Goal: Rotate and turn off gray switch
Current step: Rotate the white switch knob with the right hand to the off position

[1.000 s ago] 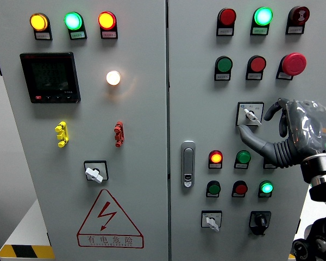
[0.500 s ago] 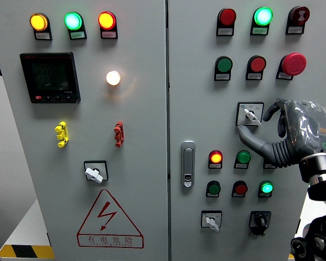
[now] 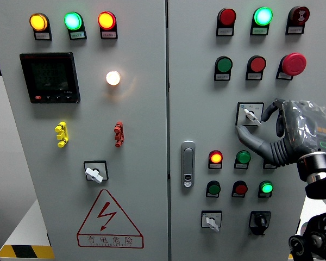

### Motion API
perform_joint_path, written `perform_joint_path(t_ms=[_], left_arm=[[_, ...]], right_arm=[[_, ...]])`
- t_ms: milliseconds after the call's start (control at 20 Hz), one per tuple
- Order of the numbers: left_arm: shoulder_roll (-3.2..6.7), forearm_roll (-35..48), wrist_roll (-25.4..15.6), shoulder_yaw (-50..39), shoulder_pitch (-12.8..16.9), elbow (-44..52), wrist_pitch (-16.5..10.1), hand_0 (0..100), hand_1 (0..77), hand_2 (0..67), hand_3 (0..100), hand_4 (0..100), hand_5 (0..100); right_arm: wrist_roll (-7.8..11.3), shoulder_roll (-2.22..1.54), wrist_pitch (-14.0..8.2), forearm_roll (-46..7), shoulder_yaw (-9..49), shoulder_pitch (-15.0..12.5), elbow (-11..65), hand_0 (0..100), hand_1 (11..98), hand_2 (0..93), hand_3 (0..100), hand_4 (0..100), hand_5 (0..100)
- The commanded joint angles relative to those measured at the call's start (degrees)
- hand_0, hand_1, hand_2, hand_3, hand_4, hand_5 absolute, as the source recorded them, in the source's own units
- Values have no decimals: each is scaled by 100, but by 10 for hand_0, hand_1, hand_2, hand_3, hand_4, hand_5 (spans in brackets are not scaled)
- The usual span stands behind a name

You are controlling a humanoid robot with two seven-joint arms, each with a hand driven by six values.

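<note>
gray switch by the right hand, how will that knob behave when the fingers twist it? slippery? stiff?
The gray switch is a small knob fixed to the panel, so it likely only turns, probably in stiff clicks. Its short narrow lever looks smooth, so the right hand may slip. The fingers are open beside it.

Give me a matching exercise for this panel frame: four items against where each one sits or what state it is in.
Items:
1. gray switch
2. right hand
3. mushroom button
4. warning triangle

Places or states:
A. red, upper right of the right door
B. bottom of the left door
C. fingers open, thumb just below the switch plate
D. middle of the right door, just left of the hand

Pairs: 1-D, 2-C, 3-A, 4-B
</note>
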Motion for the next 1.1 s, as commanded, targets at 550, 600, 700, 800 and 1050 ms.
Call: perform_joint_path(t_ms=[550, 600, 700, 800, 1050], left_arm=[[0, 0, -6, 0, 0, 0, 0, 0, 0, 131, 183, 95, 118], [0, 0, -6, 0, 0, 0, 0, 0, 0, 131, 183, 95, 118], [0, 0, -6, 0, 0, 0, 0, 0, 0, 131, 183, 95, 118], [0, 0, 3, 0, 0, 0, 0, 0, 0, 131, 183, 95, 118], [0, 0, 3, 0, 0, 0, 0, 0, 0, 131, 183, 95, 118]], right_arm=[[-19, 8, 0, -9, -28, 38, -31, 183, 329, 628, 1000, 1000, 1000], [-27, -1, 0, -17, -37, 38, -31, 188, 328, 629, 1000, 1000, 1000], [-36, -1, 8, -18, -37, 38, -31, 207, 327, 631, 1000, 1000, 1000], [-36, -1, 9, -18, -55, 38, -40, 216, 327, 633, 1000, 1000, 1000], [-45, -1, 9, -26, -90, 47, -49, 242, 324, 645, 1000, 1000, 1000]])
